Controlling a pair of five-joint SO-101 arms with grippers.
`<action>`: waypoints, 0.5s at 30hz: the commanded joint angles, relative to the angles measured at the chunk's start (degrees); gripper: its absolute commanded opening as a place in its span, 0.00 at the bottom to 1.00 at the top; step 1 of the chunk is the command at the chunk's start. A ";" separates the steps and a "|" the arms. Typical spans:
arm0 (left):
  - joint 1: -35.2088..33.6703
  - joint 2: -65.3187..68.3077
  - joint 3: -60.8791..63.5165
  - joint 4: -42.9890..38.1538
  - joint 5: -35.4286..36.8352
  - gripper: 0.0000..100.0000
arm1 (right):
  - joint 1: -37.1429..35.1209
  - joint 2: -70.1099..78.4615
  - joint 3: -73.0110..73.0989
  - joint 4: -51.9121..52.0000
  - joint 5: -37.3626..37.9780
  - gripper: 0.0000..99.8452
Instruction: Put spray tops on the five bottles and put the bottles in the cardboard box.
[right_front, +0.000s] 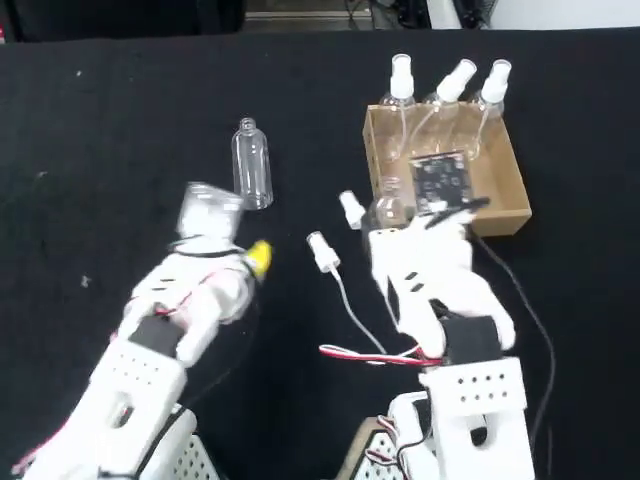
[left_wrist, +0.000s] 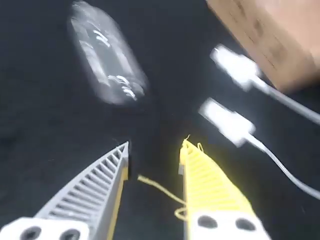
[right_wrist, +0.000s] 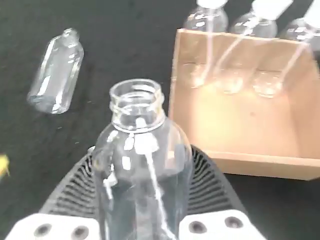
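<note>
Mostly black surface (right_front: 80, 130), far edge up against dark gear & a strip of white wall. Cardboard box (right_front: 503, 222) on right half, open side up, set in from right and far edges. Two white arms side by side at near edge.

Right claw (right_wrist: 145, 165) pinching an upright open-necked bottle (right_wrist: 137, 115) round its body, at box's near-left corner, outside it; touching the box or not, cannot tell. Left claw (left_wrist: 156, 146) spread, nothing betw. its fingers, low over surface, near lying bottle (right_front: 251, 165), which is uncapped and well apart from box.

Betw. the arms, 1st loose spray top (right_front: 351, 208) just beside box's left wall, narrow gap only; 2nd loose spray top (right_front: 323, 250) near it, tube trailing toward near edge.

Count: 1 box, 2 arms, 5 bottles: 3 capped bottles (right_front: 401, 100) leaning on box's far wall, heads past rim, 1 held, 1 lying. Spray tops 5: 3 fitted, 2 loose.
</note>
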 joint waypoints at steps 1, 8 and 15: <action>4.88 17.58 -11.56 0.26 0.00 0.17 | 1.41 -2.24 0.66 -1.76 -2.20 0.01; 12.09 39.47 -25.98 0.35 17.49 0.17 | 1.67 -5.23 6.11 -7.12 -2.37 0.01; 12.44 46.07 -28.18 -1.93 34.20 0.31 | 1.49 -7.25 6.64 -6.86 -2.37 0.01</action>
